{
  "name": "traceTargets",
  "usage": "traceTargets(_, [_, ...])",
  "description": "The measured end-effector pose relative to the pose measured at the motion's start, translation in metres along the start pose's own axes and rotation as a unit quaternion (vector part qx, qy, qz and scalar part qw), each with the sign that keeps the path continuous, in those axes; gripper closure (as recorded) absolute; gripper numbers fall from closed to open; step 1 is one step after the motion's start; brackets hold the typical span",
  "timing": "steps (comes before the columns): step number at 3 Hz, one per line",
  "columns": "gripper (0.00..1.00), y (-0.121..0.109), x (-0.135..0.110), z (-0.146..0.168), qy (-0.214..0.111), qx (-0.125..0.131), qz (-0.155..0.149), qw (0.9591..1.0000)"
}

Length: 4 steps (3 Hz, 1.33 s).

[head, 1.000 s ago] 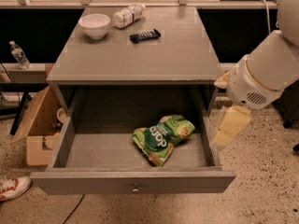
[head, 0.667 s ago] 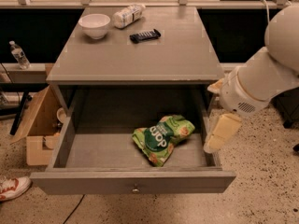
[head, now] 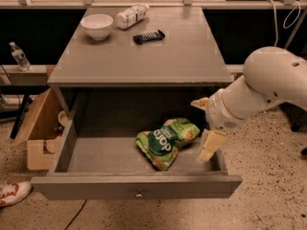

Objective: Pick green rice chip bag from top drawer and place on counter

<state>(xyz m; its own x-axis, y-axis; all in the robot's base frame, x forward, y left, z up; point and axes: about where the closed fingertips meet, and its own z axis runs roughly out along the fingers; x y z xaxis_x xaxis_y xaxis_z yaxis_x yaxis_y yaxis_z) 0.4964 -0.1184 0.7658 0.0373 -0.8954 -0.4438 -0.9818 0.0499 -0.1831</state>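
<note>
The white arm reaches in from the right, its thick rounded elbow high beside the bench and its forearm slanting down and left toward the open top drawer. The hand hangs at the drawer's right side, just inside the right wall. Its tan fingers are spread wide apart, one pointing left near the bench edge and the other pointing down into the drawer, with nothing between them. The green rice chip bag lies crumpled on the drawer floor, right of centre, just left of the lower finger and not touching it. At the far end of the bench stand a white bowl, a toppled bottle and a dark wrapped bar.
</note>
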Motion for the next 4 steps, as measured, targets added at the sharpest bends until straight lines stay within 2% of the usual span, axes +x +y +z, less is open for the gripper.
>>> traceTargets(1, [0.00,0.000,0.000,0.000,0.000,0.000,0.000,1.0000])
traceTargets(2, [0.00,-0.013,-0.011,0.036,-0.005,-0.002,-0.061,0.9981])
traceTargets(4, [0.00,-0.036,-0.019,0.086,-0.020,0.005,-0.139,0.9901])
